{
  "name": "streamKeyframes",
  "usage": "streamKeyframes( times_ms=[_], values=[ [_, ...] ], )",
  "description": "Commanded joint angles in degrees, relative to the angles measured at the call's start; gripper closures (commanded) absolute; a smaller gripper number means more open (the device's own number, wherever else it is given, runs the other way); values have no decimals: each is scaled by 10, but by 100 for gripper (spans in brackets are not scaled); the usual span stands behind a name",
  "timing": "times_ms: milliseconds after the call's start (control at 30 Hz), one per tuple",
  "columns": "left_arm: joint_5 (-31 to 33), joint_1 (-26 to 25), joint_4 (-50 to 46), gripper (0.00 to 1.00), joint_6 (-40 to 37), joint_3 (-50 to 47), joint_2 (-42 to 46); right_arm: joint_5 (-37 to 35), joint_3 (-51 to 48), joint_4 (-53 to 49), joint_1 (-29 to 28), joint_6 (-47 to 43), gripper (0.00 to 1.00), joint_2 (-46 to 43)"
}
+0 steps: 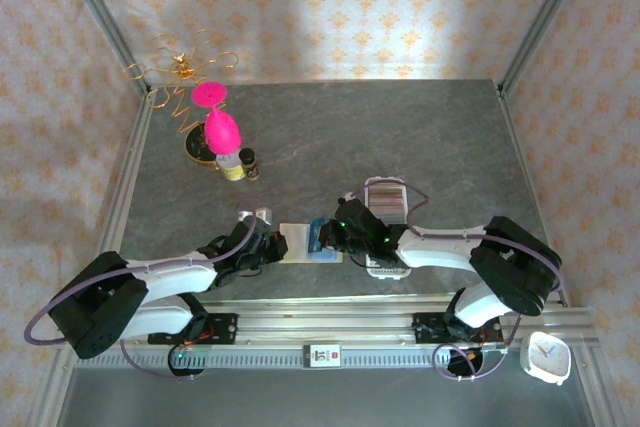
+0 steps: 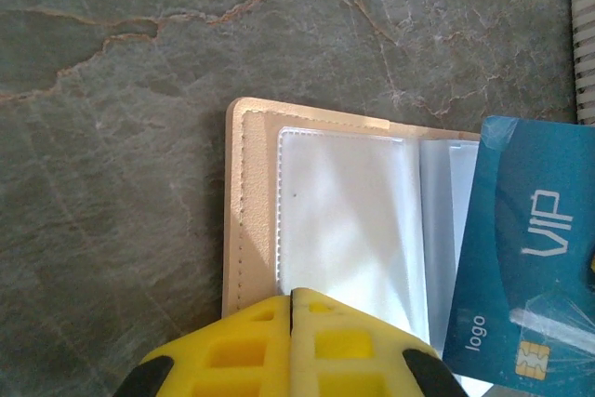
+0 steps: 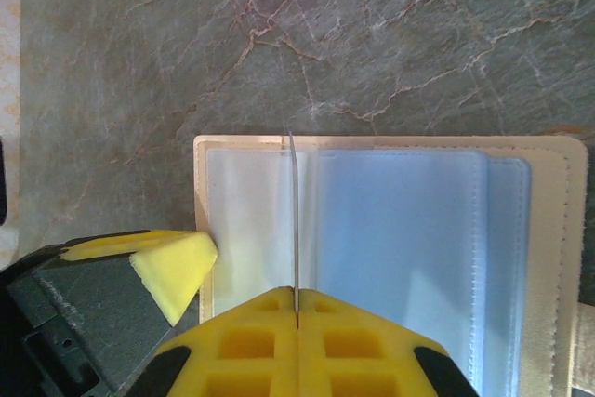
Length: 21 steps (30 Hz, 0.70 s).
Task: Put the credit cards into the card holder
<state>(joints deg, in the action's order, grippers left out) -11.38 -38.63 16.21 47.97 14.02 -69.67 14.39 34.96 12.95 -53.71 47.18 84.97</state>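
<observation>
Tan card holder [image 3: 562, 230] lies open mid-frame; right gripper [image 3: 295, 293] pinches blue card [image 2: 521, 258] edge-on over clear sleeves [image 3: 400, 230]; left gripper [image 2: 291, 297] closed at holder's edge. I should align card with sleeve mouth, slide gently.

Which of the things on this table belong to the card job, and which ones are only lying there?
Job: card holder, lying open; blue VIP card, pinched in the right tool; left tool, shut at the holder's edge; white slotted tray, probably the cards' rack.
Lying about: pink goblet-like object; gold wire ornament; two small bottles; white clock.
</observation>
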Motion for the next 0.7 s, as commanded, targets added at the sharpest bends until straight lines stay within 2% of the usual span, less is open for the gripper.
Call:
streamKeyframes(
  times_ms=[0,667],
  values=[
    [8,-2,12,100,-1,-10,-10,-20,15,12,-4,4,100,11],
    [10,-3,11,100,-1,-19,-8,6,-5,69,-9,42,100,31]
  ],
)
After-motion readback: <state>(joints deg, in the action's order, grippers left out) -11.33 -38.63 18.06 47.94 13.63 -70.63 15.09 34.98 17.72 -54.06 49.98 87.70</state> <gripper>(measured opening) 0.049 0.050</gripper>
